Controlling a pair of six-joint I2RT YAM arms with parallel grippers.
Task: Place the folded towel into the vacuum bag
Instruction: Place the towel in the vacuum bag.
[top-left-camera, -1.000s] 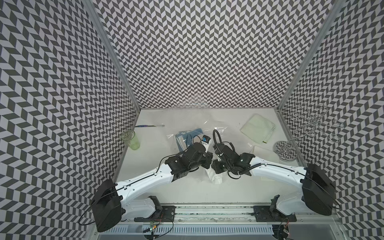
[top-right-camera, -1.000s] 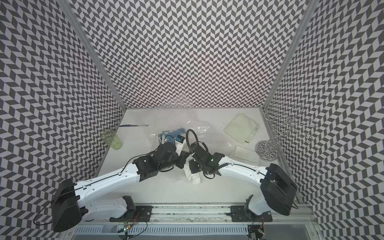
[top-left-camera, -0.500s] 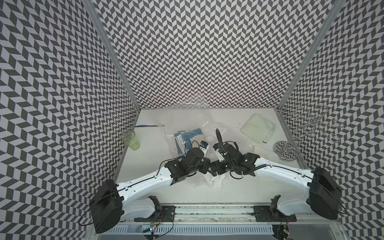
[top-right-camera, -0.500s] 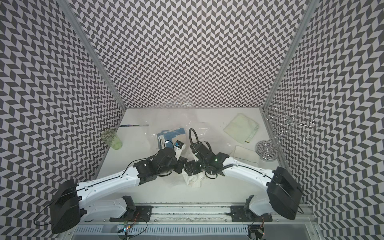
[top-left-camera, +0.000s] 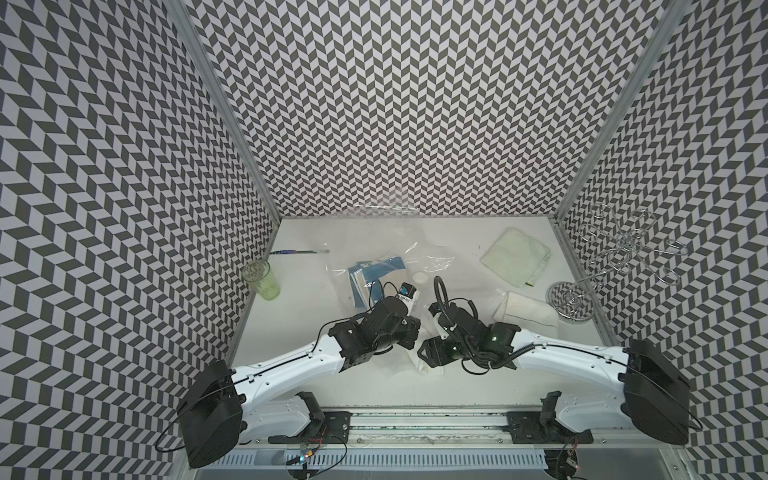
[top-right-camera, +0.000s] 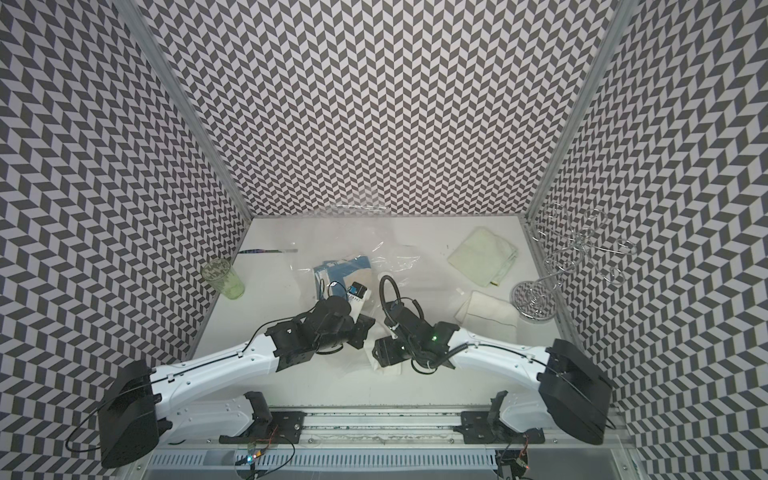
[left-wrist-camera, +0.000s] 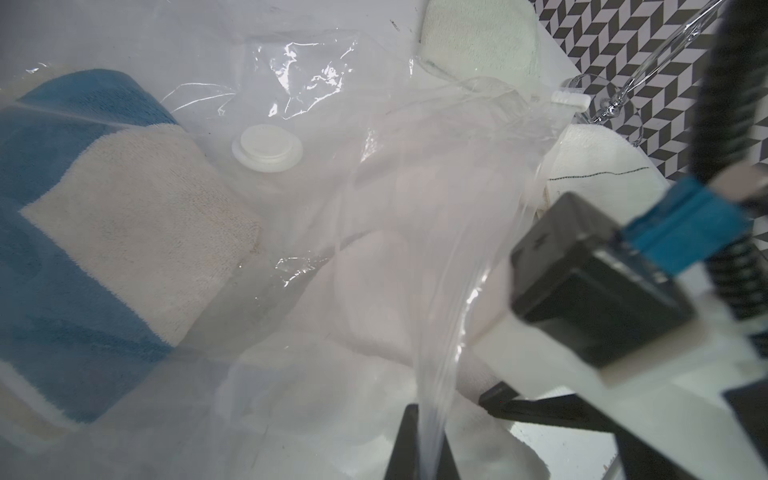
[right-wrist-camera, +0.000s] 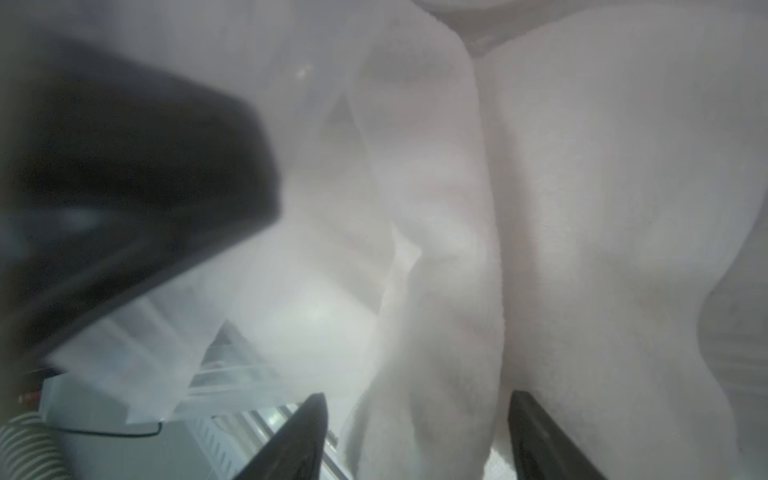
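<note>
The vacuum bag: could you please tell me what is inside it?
A folded blue-and-cream towel shows through the vacuum bag, beside its white valve cap. A white towel lies at the mouth; how far in it reaches is hidden.

I see dark-grey-and-white chevron walls (top-left-camera: 374, 104), a clear vacuum bag (left-wrist-camera: 316, 75) with a white valve cap (left-wrist-camera: 267, 148), a striped towel (left-wrist-camera: 83, 232) in blue and cream bands, a white folded towel (right-wrist-camera: 582, 208), a pale green cloth (top-left-camera: 515, 257), a translucent green tumbler (top-left-camera: 262, 280), and my arms (top-left-camera: 291, 365) white with black joints.
</note>
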